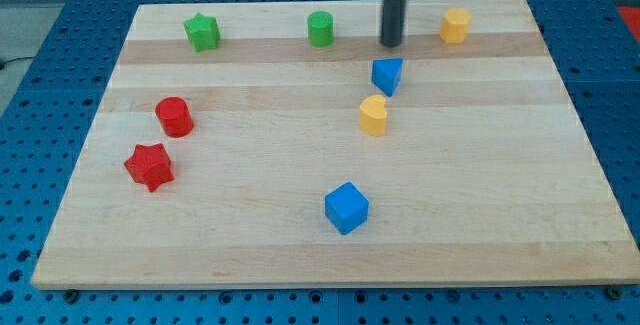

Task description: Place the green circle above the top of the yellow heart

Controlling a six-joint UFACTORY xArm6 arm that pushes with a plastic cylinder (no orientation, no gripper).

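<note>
Wooden board [300, 255] on blue pegboard held your blocks. Your green circle [320, 28] sat up and to the view's left of the yellow heart [373, 116], well apart. Your gripperless rod's tip [391, 44] stood just above the blue triangle block [386, 75], itself just above the heart.

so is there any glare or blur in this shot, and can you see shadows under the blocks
Camera view: lighting is even, with no hard glare on the wooden board; blocks like the blue cube look sharp and cast only small soft shadows; my tip is slightly softer but readable.
</note>
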